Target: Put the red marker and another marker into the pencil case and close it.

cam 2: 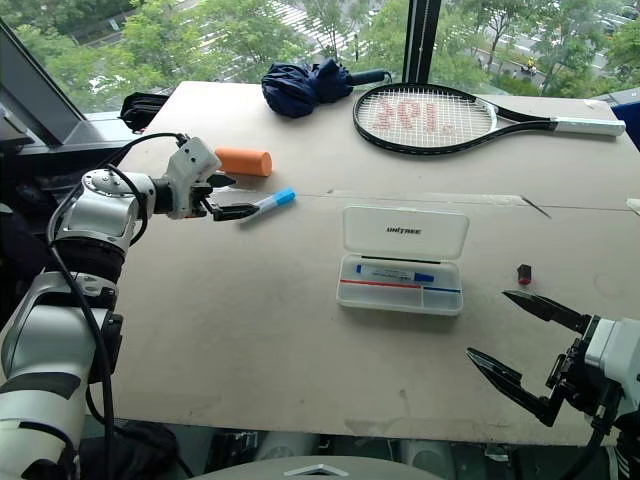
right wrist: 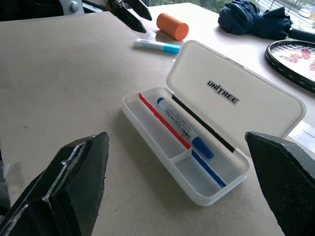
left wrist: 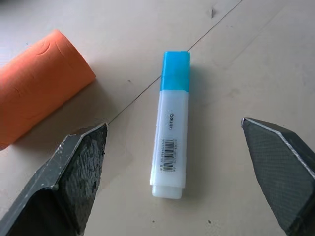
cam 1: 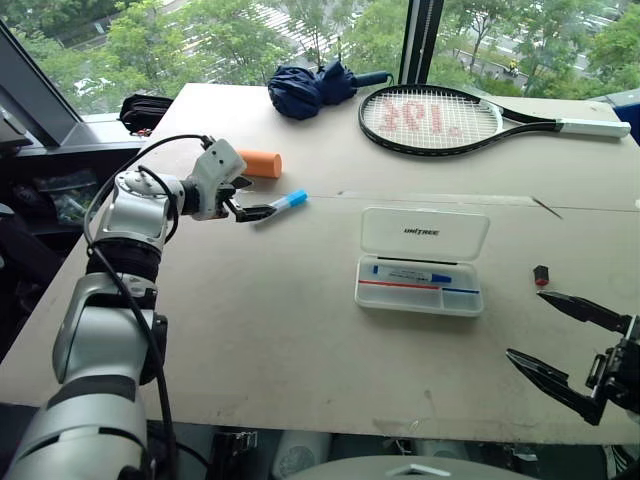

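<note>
Open white plastic pencil case (cam 1: pixel 422 272) mid-worktop, blue-capped marker (cam 1: pixel 411 274) lying inside its clear tray.
Left gripper (left wrist: pixel 184 162) fingers wide over a translucent blue-capped highlighter (left wrist: pixel 171 126); right gripper (cam 2: pixel 520 348) fingers wide, empty, near the case.

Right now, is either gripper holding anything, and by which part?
Nothing is held. The left gripper stands open over the blue-capped marker lying on the table; the right gripper is open and empty beside the pencil case.
</note>
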